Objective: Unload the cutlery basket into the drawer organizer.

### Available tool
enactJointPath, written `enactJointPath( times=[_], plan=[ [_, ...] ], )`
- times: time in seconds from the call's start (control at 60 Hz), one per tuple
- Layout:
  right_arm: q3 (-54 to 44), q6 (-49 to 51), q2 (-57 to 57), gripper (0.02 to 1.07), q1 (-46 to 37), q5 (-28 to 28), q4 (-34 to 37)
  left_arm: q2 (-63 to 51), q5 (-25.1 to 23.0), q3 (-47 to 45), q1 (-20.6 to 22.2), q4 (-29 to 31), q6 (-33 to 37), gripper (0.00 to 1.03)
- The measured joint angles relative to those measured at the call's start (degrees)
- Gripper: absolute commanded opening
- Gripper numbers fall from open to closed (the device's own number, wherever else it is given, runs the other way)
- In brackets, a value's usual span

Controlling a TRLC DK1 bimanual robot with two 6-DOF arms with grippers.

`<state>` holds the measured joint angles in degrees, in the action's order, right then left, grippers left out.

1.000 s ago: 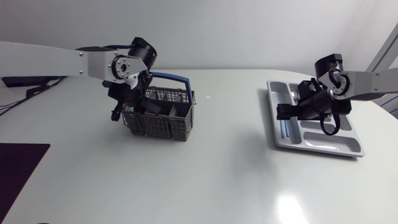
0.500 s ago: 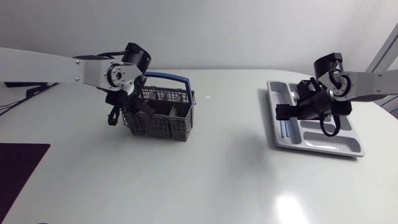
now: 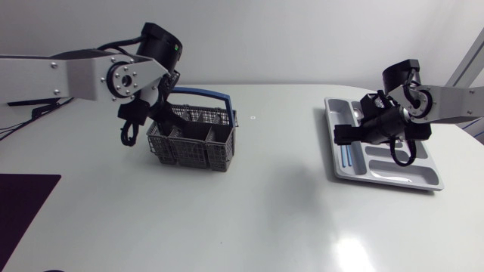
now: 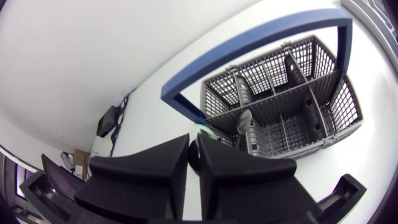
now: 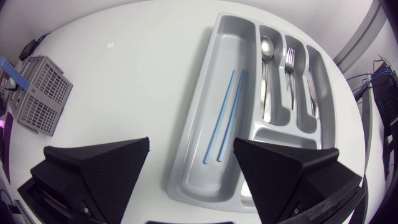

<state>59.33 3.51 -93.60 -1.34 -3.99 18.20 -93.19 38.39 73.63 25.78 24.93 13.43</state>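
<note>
The grey wire cutlery basket (image 3: 193,142) with a blue handle (image 3: 208,96) stands left of the table's middle. My left gripper (image 3: 160,113) hangs just above its near left corner. In the left wrist view its fingers (image 4: 193,148) are shut, with a dark utensil's end between their tips; ahead of them the basket (image 4: 311,118) holds a spoon (image 4: 245,119) and a dark utensil (image 4: 240,93). The grey drawer organizer (image 3: 408,178) lies at the right. My right gripper (image 3: 349,136) hovers open over its left side. Below it lie two blue chopsticks (image 5: 224,115), a spoon (image 5: 266,74) and a fork (image 5: 291,68).
A black cable loop (image 3: 128,134) hangs from my left wrist beside the basket. A dark mat (image 3: 23,204) lies at the table's front left edge. Bare white tabletop (image 3: 280,181) stretches between basket and organizer.
My left gripper has shut and risen out of the basket, its arm swinging up and back. The right arm has hardly moved.
</note>
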Motion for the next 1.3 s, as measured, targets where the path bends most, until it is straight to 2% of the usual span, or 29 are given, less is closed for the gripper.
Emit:
enactJointPath(
  times=[0.267,0.433,0.583,0.65,0.75,0.917,1.017,1.133,1.3],
  plan=[
    [-4.17,3.78,12.63,1.02,4.57,-0.46,0.09,12.31,0.39,-0.42,5.05,0.70,3.32,0.04],
    [-6.62,6.47,23.10,1.02,10.56,-4.92,1.97,18.43,-5.55,-0.42,8.17,5.64,2.60,0.04],
    [-8.76,8.31,29.97,1.02,15.43,-7.98,3.04,21.29,-14.75,-0.42,10.03,8.55,-0.22,0.04],
    [-9.94,8.92,32.20,1.02,18.14,-8.28,3.28,21.68,-21.38,-0.42,9.81,9.86,-1.75,0.04],
    [-10.88,9.51,34.45,1.02,22.38,-8.46,4.33,21.55,-31.56,-0.42,8.24,12.15,-3.45,0.04],
    [-11.08,9.84,36.39,1.01,29.55,-8.28,4.31,19.04,-45.09,0.00,4.98,14.27,-5.62,0.04],
    [-11.15,9.88,36.13,0.97,32.59,-7.91,3.96,15.87,-52.96,0.04,3.48,15.72,-6.45,0.04],
    [-11.45,10.05,34.91,0.93,35.04,-6.97,2.36,11.91,-59.98,0.28,2.56,17.73,-7.48,0.04],
    [-11.56,10.08,31.58,0.92,39.39,-4.61,-0.24,7.61,-66.55,1.88,2.34,19.65,-8.46,0.04]
  ],
)
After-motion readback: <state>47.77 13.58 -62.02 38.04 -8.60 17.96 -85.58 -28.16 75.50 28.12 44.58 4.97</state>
